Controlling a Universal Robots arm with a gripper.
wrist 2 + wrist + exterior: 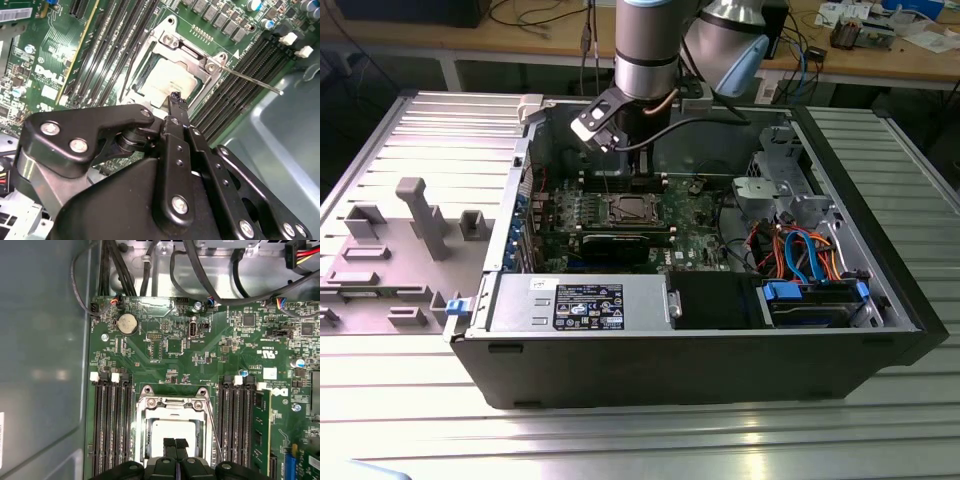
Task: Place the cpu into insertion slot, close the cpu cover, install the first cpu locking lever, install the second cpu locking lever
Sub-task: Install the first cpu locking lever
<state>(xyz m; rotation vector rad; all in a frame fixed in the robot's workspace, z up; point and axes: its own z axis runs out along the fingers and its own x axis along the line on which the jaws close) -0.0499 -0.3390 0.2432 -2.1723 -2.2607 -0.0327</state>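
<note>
The cpu (167, 429) lies flat in the insertion slot (140, 412). Its pale metal top shows through the window of the cpu cover (172, 403), which looks lowered over it. The chip is probably light, stiff and delicate on its underside, so it is best held by its edges. The gripper (175, 442) hangs at the chip's edge with its fingers pressed together and nothing held; I cannot tell whether it touches. A thin locking lever (250, 80) juts free over the memory slots (112, 425) on the green motherboard (175, 350).
</note>
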